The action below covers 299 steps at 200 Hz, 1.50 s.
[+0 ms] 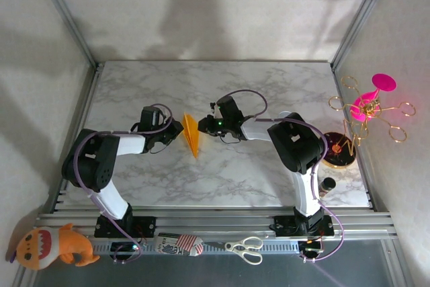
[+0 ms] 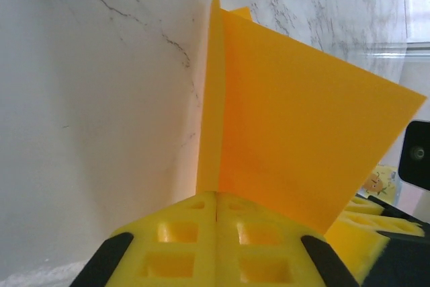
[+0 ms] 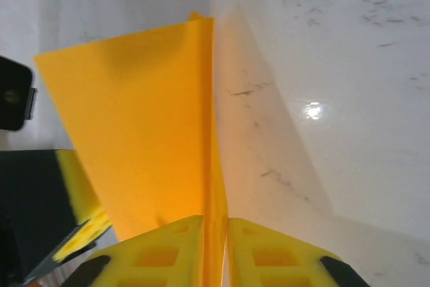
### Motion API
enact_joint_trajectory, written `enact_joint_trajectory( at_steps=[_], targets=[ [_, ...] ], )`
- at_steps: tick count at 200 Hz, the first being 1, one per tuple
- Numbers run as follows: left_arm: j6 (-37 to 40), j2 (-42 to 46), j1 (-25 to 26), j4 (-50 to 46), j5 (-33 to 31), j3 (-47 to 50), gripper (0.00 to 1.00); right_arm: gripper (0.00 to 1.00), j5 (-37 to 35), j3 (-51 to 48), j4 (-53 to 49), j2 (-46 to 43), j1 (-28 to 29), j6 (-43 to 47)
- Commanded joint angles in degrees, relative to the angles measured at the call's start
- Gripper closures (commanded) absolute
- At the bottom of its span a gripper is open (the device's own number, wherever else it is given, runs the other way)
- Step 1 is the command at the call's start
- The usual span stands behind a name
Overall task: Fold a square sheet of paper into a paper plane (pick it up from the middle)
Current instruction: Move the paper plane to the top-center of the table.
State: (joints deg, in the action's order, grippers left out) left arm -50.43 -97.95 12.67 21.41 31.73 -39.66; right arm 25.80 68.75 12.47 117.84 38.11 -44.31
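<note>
Over the middle of the marble table (image 1: 269, 85), the paper plane (image 1: 192, 134) was caught between the two arms. It was a slim orange-yellow dart. Its long axis ran from the table's far side toward its near edge, and the pointed tip faced the near edge. Whether it hung clear of the table or touched it could not be told.

The left gripper (image 1: 176, 132) met the plane from the table's left side. Its yellow pads (image 2: 181, 233) were pressed fully together on the folded edge, with one flap standing up past them. The right gripper (image 1: 205, 126) met it from the table's right side, directly opposite. Its pads (image 3: 161, 247) stood a narrow slit apart with the paper's crease running through the slit. Whether they were pinching the paper or only flanking it could not be told.

Neither arm was the nearer, since both were at the paper. The plane's length lay crosswise to the line joining the grippers, so any pull or press would probably act across the centre crease rather than along it.

No brand, label or readable writing showed on the paper or the pads.
</note>
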Motion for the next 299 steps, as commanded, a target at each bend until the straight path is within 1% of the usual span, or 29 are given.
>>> enact_joint_trajectory(
  at_steps=[1,36,39,70,84,101,115,132,168,213,265,299],
  targets=[
    [2.0,-1.1,0.6,-2.2,-0.3,-1.6,1.0,0.8,-1.1,3.5,-5.8,2.8,-0.6,4.7],
    [2.9,-1.6,0.6,-2.4,0.0,-2.4,1.0,0.75,0.1,6.2,-8.0,4.6,-0.6,6.9],
    [3.0,-1.5,0.6,-3.7,0.0,-2.4,1.0,0.75,0.2,6.4,-8.1,4.7,-0.6,7.0],
    [3.6,-1.9,0.6,-4.4,0.4,-2.7,1.0,0.75,1.6,7.9,-8.5,6.0,-0.7,7.5],
    [3.9,-2.0,0.6,-4.4,0.5,-2.8,1.0,0.78,2.3,8.5,-8.6,6.5,-0.7,7.5],
    [4.1,-2.1,0.7,-4.3,0.8,-3.0,1.0,0.85,3.2,8.8,-8.5,6.7,-0.8,7.5],
    [4.2,-1.8,0.6,-4.2,0.8,-3.2,1.0,0.93,2.3,8.6,-8.6,6.3,-1.0,7.3],
    [3.6,-0.7,0.5,-3.0,0.7,-2.7,1.0,0.96,0.4,7.0,-7.7,4.6,-1.5,7.1],
    [3.2,-0.3,0.1,-0.6,1.7,-2.3,1.0,0.96,-1.8,0.7,-2.8,-0.5,-3.7,5.0],
    [1.8,-2.5,0.0,1.8,2.9,-2.3,1.0,0.96,-2.5,-3.4,-0.1,-2.3,-4.5,2.1],
    [1.3,-1.6,0.2,0.8,-1.3,-0.3,1.0,0.96,-4.7,-6.3,1.9,-3.1,-4.6,-0.9],
    [0.0,-1.0,0.2,3.2,-2.5,3.2,1.0,0.96,-4.1,-7.0,2.5,-3.0,-4.5,-1.3]
  ],
)
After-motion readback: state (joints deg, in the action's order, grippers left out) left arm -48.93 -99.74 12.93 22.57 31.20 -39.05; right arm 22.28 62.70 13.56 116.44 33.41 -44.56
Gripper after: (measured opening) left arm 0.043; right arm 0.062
